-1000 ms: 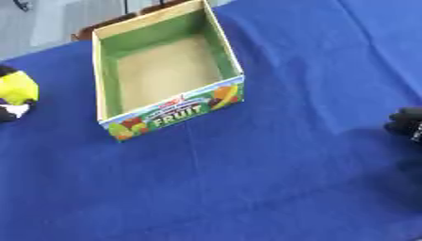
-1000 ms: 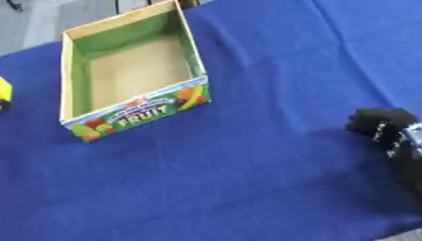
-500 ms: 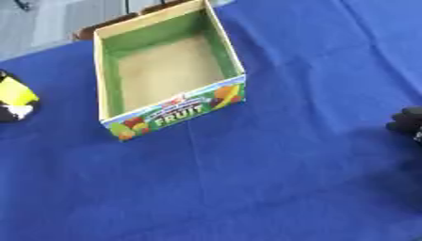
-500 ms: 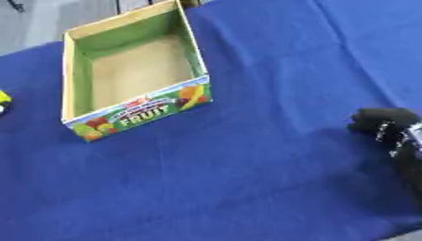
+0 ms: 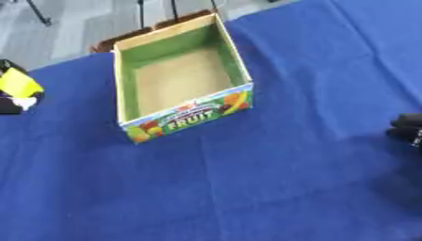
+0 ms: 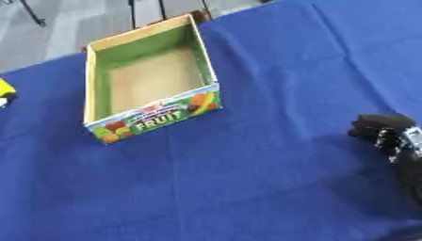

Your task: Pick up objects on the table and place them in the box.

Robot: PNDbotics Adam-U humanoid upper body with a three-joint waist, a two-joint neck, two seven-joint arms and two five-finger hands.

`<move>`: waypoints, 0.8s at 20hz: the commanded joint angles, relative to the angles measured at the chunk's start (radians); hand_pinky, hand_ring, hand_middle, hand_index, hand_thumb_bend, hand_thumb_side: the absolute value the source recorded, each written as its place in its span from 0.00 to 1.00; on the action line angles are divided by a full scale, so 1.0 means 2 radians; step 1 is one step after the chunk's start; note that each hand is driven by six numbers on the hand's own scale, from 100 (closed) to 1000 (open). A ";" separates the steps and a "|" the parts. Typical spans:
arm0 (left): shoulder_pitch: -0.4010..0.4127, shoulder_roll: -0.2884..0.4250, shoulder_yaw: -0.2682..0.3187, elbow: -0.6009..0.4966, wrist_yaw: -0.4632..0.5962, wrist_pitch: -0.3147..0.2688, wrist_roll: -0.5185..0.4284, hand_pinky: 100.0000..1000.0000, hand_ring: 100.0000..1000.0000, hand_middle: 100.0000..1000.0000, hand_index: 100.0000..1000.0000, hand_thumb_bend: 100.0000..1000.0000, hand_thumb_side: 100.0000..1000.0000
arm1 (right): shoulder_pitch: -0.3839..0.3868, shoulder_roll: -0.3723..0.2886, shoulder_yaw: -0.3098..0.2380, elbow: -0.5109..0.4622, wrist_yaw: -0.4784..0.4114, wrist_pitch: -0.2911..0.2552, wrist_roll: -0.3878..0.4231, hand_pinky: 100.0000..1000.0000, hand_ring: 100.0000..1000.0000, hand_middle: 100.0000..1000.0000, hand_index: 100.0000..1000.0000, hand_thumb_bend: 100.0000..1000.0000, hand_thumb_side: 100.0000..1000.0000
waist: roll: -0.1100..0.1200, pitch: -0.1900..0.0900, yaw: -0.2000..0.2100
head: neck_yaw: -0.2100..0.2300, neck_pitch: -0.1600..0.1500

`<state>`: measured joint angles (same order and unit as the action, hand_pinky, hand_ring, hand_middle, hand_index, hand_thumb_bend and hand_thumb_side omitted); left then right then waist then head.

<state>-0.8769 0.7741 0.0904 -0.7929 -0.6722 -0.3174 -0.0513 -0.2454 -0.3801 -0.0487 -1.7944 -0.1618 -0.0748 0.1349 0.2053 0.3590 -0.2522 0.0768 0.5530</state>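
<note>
An open cardboard box with green inner walls and a fruit print reading FRUIT on its front stands on the blue tablecloth at the upper middle; its brown floor is bare. A yellow object is held in my black and white left hand at the far left edge, partly cut off. My right hand, black, rests low over the cloth at the right edge, well to the right of the box and apart from it. I see nothing in it. My left hand shows only partly.
The table's far edge runs diagonally just behind the box, with grey floor and chair legs beyond it. Blue cloth stretches in front of the box and between the box and my right hand.
The whole picture has shifted slightly to the right, so the camera has moved. The box and my right hand keep their places, but the yellow object has moved with my left hand.
</note>
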 commanded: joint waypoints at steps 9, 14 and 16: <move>-0.056 -0.056 -0.037 -0.083 0.053 0.030 -0.035 0.65 0.24 0.23 0.45 0.19 0.21 | 0.002 0.006 0.004 0.000 -0.015 0.003 0.007 0.89 0.71 0.67 0.76 0.00 0.97 | -0.016 -0.045 -0.001 | 0.000 0.003; -0.080 -0.110 -0.053 -0.076 0.028 0.033 -0.042 0.67 0.26 0.26 0.48 0.20 0.24 | -0.005 0.007 0.011 0.000 -0.019 0.005 0.015 0.89 0.71 0.67 0.76 0.00 0.97 | -0.012 -0.045 -0.019 | 0.016 0.001; -0.085 -0.126 -0.055 -0.067 0.014 0.036 -0.040 0.67 0.27 0.27 0.49 0.20 0.25 | -0.007 0.006 0.014 0.000 -0.019 0.006 0.017 0.89 0.71 0.67 0.76 0.00 0.97 | -0.009 -0.043 -0.026 | 0.020 0.000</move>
<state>-1.0215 0.5146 -0.0209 -0.9225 -0.6295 -0.2487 -0.1315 -0.2479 -0.3557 -0.0228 -1.7869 -0.1878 -0.0627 0.1646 0.1980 0.2901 -0.3077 0.1083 0.5536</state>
